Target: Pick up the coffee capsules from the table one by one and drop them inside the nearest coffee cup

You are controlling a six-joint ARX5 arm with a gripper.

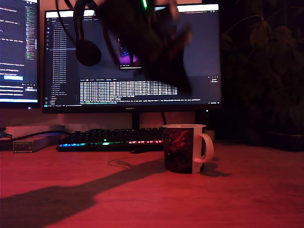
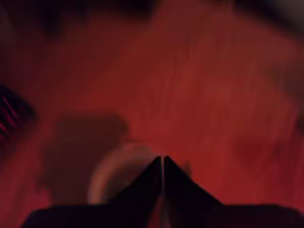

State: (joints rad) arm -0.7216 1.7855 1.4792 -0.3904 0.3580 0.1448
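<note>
Cup (image 1: pixel 183 149) stands upright on the table (image 1: pixel 247 190), just before the keyboard (image 1: pixel 109 138), mouth up to take drops. The gripper (image 2: pixel 162 160) hangs well above the cup, probably to clear its rim. It is blurred, its tips pressed together with nothing seen between. No capsule shows near the cup.

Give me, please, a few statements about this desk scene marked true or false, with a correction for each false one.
1. The coffee cup stands upright on the table. True.
2. Its handle points to the exterior view's left. False: it points to the right.
3. A lit keyboard lies behind the cup. True.
4. The gripper is wide open in the wrist view. False: its fingertips meet.
</note>
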